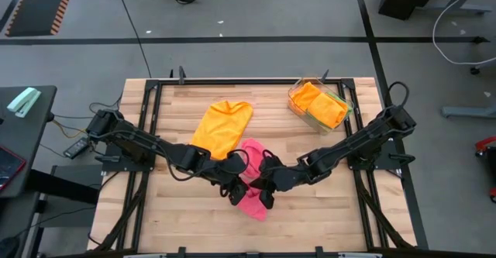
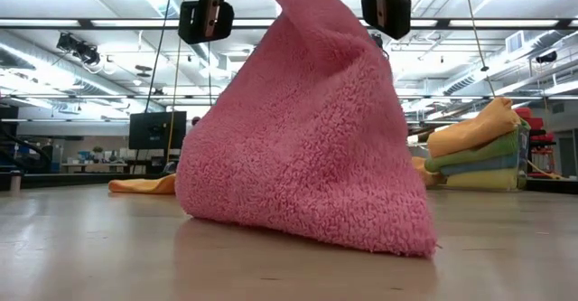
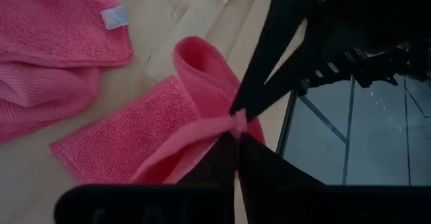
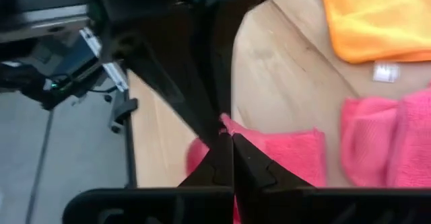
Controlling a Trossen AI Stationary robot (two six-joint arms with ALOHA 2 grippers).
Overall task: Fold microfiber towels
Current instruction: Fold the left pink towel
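Note:
A pink microfiber towel (image 1: pixel 253 202) stands in a peak (image 2: pixel 298 12) at the table's middle, its lower part spread on the wood (image 2: pixel 307 224). My left gripper (image 1: pixel 242 179) and my right gripper (image 1: pixel 262 182) meet tip to tip over it, both shut on its top. In the left wrist view my left gripper (image 3: pixel 237 135) faces the other arm's fingers, and my right gripper (image 4: pixel 227 142) does the same in the right wrist view. An orange towel (image 1: pixel 223 129) lies flat on the table behind the pink one. My left gripper pinches a small bunched tip of the pink towel (image 3: pixel 236 122) between its two fingers, slanting down from the table's left. The cloth runs down slack from the fingers onto the table (image 3: pixel 121 140). My right gripper pinches a pointed bit of the same towel's top (image 4: pixel 225 124) between its two fingers, slanting down from the table's right. The towel hangs below the fingers, and its lower part (image 4: pixel 289 153) lies on the table.
A clear tray (image 1: pixel 297 103) at the far right holds a stack of folded towels (image 2: pixel 479 152), orange on top. Black frame rails run along the table's left and right sides (image 1: pixel 147 134). Bare wood lies at the near edge (image 1: pixel 325 219).

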